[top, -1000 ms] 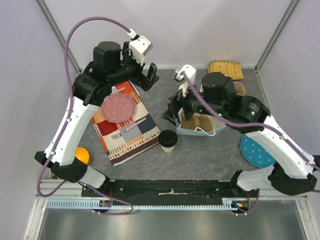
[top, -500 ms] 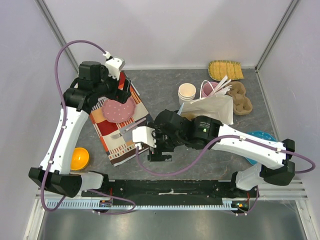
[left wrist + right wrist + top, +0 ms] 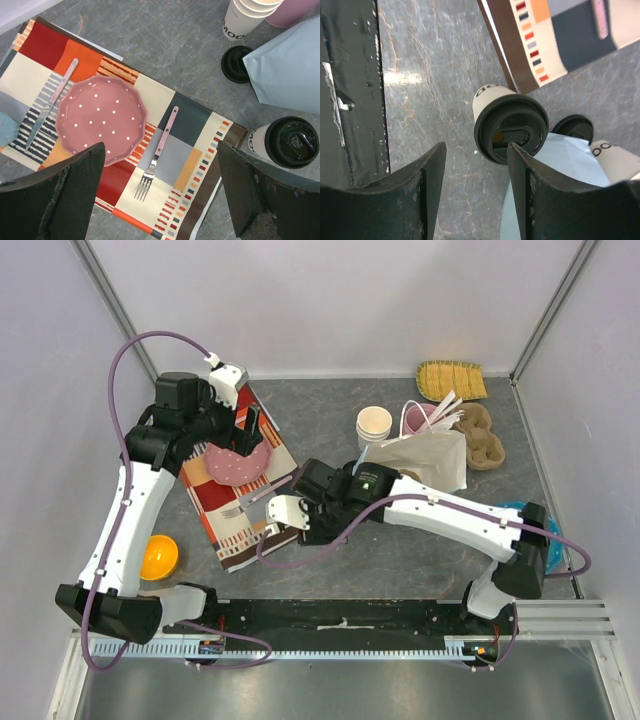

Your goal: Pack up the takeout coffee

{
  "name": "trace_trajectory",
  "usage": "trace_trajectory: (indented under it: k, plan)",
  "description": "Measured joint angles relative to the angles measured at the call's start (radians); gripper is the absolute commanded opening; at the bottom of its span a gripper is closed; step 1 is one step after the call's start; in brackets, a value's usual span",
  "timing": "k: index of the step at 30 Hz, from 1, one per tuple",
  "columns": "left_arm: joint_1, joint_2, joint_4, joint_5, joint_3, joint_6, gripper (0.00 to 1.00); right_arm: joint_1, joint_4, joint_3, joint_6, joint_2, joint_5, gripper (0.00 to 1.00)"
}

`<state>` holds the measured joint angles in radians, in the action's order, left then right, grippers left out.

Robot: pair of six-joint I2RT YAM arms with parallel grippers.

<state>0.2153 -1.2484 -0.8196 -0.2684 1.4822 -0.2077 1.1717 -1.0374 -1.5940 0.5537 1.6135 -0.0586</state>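
Bag [image 3: 292, 67] (light blue) lay at the table's two o'clock. Left gripper [image 3: 160, 200], fingers spread and empty, hung over the placemat [image 3: 120, 135]. Right gripper [image 3: 475, 170], also spread, hovered above the takeout coffee [image 3: 510, 129], ungrasped, standing at the placemat's four o'clock corner.

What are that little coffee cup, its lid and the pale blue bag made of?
The coffee cup looks like matte white paper with black print. Its lid seems moulded black plastic, slightly glossy, with a raised rim and sip slot. The pale blue bag looks like matte paper with soft creases.
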Motion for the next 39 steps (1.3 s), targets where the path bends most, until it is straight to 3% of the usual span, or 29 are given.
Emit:
trace_trajectory:
  k: [12, 28, 39]
  plan:
    - [-0.008, 0.004, 0.0, -0.02, -0.04, 0.0, 0.99, -0.084, -0.043, 0.0, -0.027, 0.072, -0.013, 0.53]
    - [-0.011, 0.002, -0.001, -0.07, -0.04, -0.001, 0.98, -0.089, 0.003, 0.068, -0.002, 0.085, 0.018, 0.56]
    - [-0.011, -0.002, -0.002, -0.083, -0.04, -0.001, 0.97, -0.095, 0.015, 0.072, 0.02, 0.105, 0.014, 0.52]
